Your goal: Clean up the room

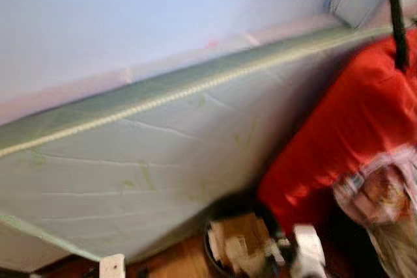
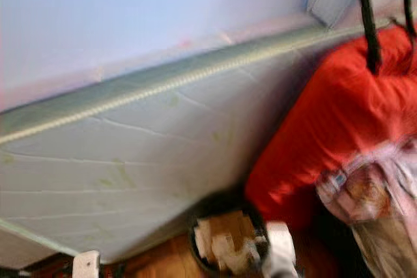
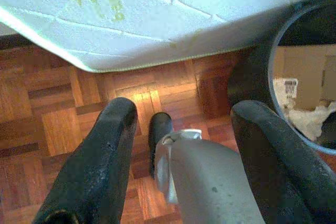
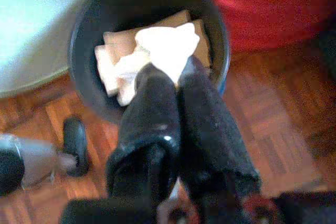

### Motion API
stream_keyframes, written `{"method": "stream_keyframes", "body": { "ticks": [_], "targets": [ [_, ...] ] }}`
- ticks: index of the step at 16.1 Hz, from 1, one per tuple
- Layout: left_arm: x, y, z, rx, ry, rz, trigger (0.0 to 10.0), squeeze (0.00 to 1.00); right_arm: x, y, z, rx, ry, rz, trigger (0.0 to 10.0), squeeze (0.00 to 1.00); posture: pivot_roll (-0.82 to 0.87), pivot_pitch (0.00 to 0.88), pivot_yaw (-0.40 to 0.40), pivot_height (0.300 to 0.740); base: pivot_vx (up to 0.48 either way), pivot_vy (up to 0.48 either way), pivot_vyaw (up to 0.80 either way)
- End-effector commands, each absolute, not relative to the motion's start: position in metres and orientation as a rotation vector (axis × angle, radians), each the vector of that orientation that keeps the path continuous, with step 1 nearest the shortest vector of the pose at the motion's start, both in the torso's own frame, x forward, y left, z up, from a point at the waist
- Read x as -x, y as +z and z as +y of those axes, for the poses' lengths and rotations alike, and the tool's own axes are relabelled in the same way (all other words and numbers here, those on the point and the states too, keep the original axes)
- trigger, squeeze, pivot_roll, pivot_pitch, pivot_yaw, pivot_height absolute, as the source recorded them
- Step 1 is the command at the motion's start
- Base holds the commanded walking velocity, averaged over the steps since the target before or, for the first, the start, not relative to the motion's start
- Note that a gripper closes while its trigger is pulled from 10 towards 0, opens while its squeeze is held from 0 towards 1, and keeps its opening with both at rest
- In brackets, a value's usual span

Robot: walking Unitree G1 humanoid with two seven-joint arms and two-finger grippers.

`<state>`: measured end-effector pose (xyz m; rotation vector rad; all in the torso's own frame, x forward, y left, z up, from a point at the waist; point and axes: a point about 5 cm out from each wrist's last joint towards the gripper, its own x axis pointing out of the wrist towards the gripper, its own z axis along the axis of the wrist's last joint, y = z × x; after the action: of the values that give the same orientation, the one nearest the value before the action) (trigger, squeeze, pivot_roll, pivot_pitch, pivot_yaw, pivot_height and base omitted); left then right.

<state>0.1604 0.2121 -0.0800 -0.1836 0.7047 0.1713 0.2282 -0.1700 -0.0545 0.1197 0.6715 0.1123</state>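
The right gripper [image 4: 173,77] is clamped on a crumpled white tissue [image 4: 167,45] above the round black bin [image 4: 84,35]. The left gripper [image 3: 181,124] is spread apart over the floor. A sideways release could drop the tissue outside the rim.

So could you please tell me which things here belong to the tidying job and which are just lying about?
Part of the job:
- white tissue, pinched in the right gripper
- black bin below it, holding cardboard and paper

Just lying about:
- mattress
- red bag
- wooden floor
- left gripper, open and idle
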Motion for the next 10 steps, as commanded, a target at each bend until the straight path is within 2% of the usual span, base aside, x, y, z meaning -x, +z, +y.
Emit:
{"method": "stream_keyframes", "body": {
  "ticks": [1,2,6,10],
  "targets": [
    [-0.212,-0.043,0.199,0.157,0.158,0.401,10.0,0.0,-0.266,-0.03,-0.158,-0.1,0.099,0.597,10.0,0.0,0.08,0.247,-0.017,0.74,0.0,0.0,0.0],
    [-0.225,-0.027,0.197,0.133,0.156,0.313,10.0,0.0,-0.27,-0.027,-0.159,-0.112,0.087,0.579,10.0,0.0,0.09,0.249,-0.019,0.74,0.0,0.0,0.0],
    [-0.248,-0.005,0.203,0.115,0.139,0.194,10.0,0.0,-0.282,-0.016,-0.16,-0.13,0.07,0.527,10.0,0.0,0.08,0.26,-0.02,0.74,0.0,0.0,0.0],
    [-0.248,0.015,0.199,0.105,0.129,0.113,10.0,0.0,-0.278,-0.021,-0.161,-0.105,0.068,0.561,10.0,0.0,0.11,0.317,0.0,0.74,0.0,0.0,0.0]
  ]
}}
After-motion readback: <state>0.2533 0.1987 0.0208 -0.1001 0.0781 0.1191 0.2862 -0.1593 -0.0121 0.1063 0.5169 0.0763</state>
